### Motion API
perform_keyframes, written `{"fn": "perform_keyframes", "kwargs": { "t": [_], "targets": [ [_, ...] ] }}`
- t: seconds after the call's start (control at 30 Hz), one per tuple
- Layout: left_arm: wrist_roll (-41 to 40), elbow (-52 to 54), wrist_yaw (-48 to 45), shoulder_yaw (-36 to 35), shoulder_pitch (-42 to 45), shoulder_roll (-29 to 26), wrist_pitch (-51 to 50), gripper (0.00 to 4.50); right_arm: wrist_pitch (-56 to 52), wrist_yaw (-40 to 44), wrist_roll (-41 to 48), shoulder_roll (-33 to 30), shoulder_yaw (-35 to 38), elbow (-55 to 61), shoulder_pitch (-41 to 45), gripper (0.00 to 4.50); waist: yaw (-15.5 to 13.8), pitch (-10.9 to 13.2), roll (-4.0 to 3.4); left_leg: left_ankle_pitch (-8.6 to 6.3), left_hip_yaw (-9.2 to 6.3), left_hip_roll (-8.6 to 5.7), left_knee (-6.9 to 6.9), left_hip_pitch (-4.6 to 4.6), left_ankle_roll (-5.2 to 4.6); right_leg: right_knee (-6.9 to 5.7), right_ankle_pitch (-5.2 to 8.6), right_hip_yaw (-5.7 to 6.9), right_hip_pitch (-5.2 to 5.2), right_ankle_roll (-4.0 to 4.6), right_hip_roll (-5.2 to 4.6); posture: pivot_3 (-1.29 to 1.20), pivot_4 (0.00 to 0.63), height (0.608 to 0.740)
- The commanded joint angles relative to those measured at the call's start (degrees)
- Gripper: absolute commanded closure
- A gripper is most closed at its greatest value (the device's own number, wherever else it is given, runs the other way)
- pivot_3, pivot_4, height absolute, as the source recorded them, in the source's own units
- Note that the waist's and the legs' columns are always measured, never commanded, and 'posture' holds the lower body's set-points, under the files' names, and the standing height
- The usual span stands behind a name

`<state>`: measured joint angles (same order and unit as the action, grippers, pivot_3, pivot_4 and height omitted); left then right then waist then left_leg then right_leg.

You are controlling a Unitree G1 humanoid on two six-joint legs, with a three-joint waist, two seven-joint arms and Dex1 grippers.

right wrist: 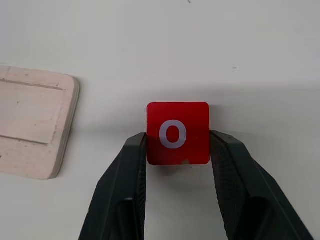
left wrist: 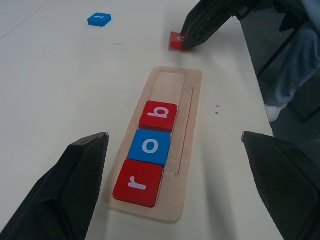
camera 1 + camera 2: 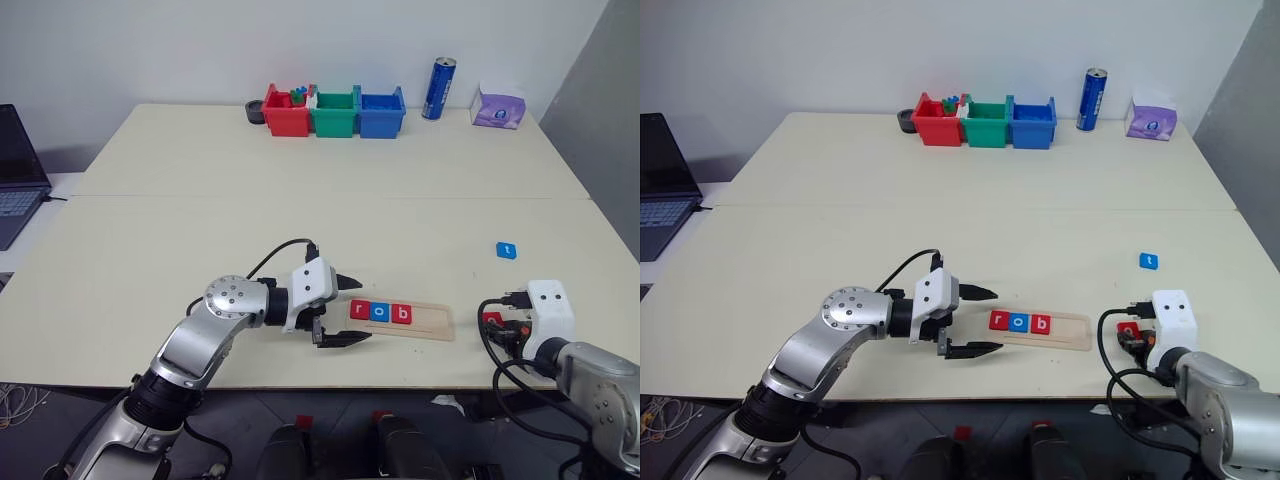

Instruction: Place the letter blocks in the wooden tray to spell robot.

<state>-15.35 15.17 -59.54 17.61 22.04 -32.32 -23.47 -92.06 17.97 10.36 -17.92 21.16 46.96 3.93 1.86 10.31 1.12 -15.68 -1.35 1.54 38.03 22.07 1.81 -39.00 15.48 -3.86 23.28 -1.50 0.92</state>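
Note:
The wooden tray (image 2: 172, 82) lies near the table's front edge. Three letter blocks fill its left part: a red "r" (image 2: 138, 182), a blue "o" (image 2: 149, 146) and a red "b" (image 2: 158, 115). Its right part is bare. My left gripper (image 3: 362, 308) is open at the tray's left end, one finger on each side of the "r". My right gripper (image 1: 178, 137) is shut on a red "o" block (image 1: 177, 120), low over the table just right of the tray. A blue "t" block (image 3: 507, 250) lies loose farther back on the right.
Red (image 3: 286, 113), green (image 3: 334, 113) and blue (image 3: 381, 113) bins line the table's far edge, with a blue can (image 3: 438, 88) and a tissue pack (image 3: 498, 107) to their right. A laptop (image 3: 15, 170) sits at far left.

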Motion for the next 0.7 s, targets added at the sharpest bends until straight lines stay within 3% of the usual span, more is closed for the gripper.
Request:
{"fn": "perform_keyframes", "kwargs": {
  "t": [0.03,0.17,0.33,0.47,0.7],
  "targets": [
    [-0.55,0.53,-0.45,-0.98,0.96,-0.04,0.93,0.00,-0.44,-2.40,-0.45,2.53,-0.13,1.63,1.14,3.05,0.01,0.00,0.00,0.00,0.00,0.00,-0.01,0.00,0.00,0.01,0.00,0.00,0.00,0.00,0.00,0.00,0.150,0.740],
    [-0.45,0.74,-0.43,-0.78,0.76,-0.02,0.92,0.00,-0.42,-4.91,-1.50,4.83,0.39,-0.26,1.43,3.05,0.05,-0.01,0.02,0.00,-0.01,0.00,-0.02,-0.02,0.00,0.00,0.00,0.00,0.00,0.00,0.02,0.00,0.150,0.740],
    [-0.25,0.70,-0.20,-0.91,0.34,-0.23,1.02,0.00,-0.44,-6.15,-2.00,8.11,3.55,-0.18,3.61,1.33,0.05,-0.04,0.06,0.00,-0.01,0.00,-0.02,-0.02,0.00,0.00,0.00,0.01,-0.01,0.01,0.02,0.00,0.150,0.740],
    [0.17,0.41,0.40,-1.58,-0.59,-0.79,1.46,0.00,0.79,-5.62,-1.75,5.32,4.08,2.07,5.56,0.04,0.05,-0.03,0.05,0.00,0.00,0.00,-0.02,-0.02,0.00,0.01,0.00,-0.01,-0.01,0.00,-0.01,0.00,0.150,0.740],
    [0.87,-0.73,3.31,-4.59,-2.19,-1.98,1.49,0.00,9.30,5.26,4.29,-6.65,4.17,4.04,0.47,0.04,0.03,-0.03,0.05,-0.01,0.00,0.00,-0.09,0.05,-0.01,0.07,0.03,0.02,0.03,0.03,0.00,0.00,0.150,0.740]
  ]
}}
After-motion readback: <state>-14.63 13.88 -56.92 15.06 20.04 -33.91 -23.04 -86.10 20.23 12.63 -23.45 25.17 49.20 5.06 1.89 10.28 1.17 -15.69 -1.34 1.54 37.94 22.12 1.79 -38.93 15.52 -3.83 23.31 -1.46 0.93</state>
